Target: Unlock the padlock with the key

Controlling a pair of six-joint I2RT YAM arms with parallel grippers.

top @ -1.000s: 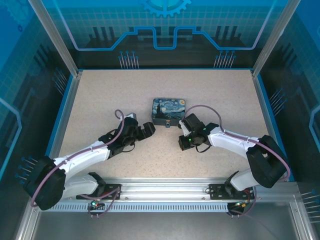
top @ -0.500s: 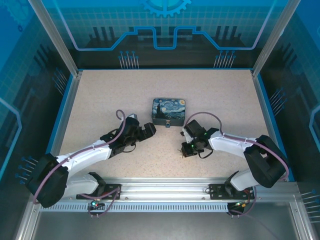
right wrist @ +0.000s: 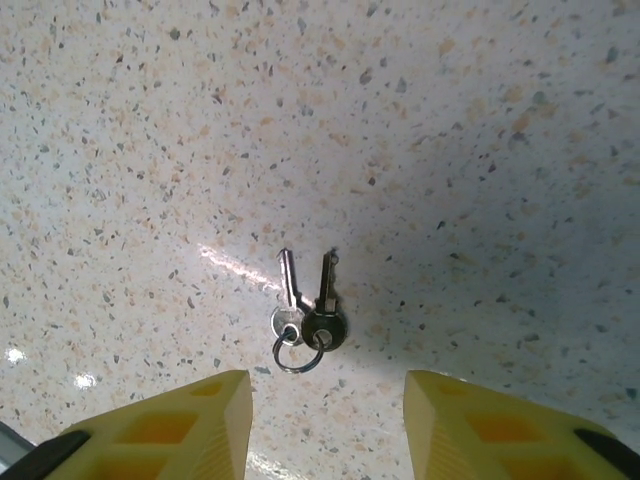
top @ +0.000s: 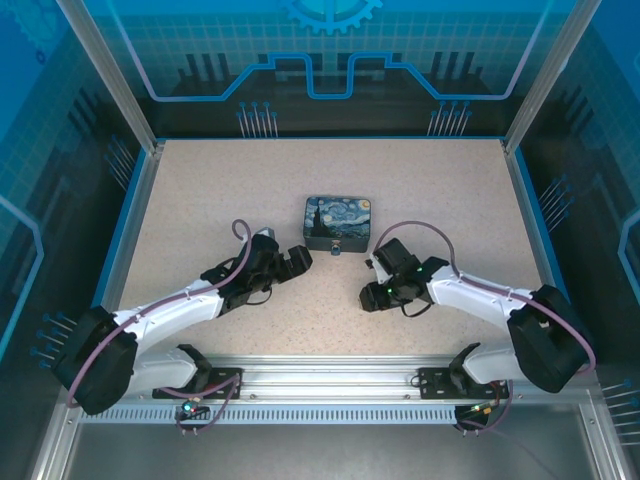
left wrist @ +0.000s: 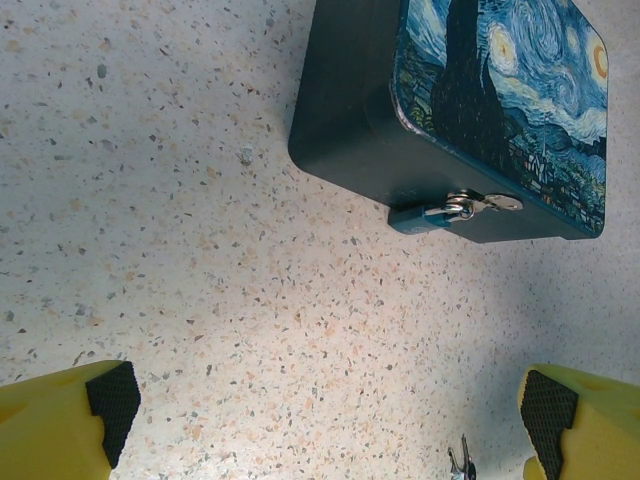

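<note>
One speckled table (top: pixel 200 200) carries one painted tin (left wrist: pixel 345 110). Two grippers: left gripper (left wrist: pixel 330 415) spread wide, empty; right gripper (right wrist: pixel 328 395) parted, empty, facing the keys (right wrist: pixel 322 305). One teal padlock (left wrist: pixel 430 214) hangs at the tin's front wall. Two joined keys lie on the table, cropped in the left wrist view. Shackle engagement is indistinct.

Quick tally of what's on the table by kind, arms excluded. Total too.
Tin box: 1
Padlock: 1, on the tin's front latch
Keys: 2, lying flat on the tabletop
Key ring: 1, joining both keys
Total: 5
</note>
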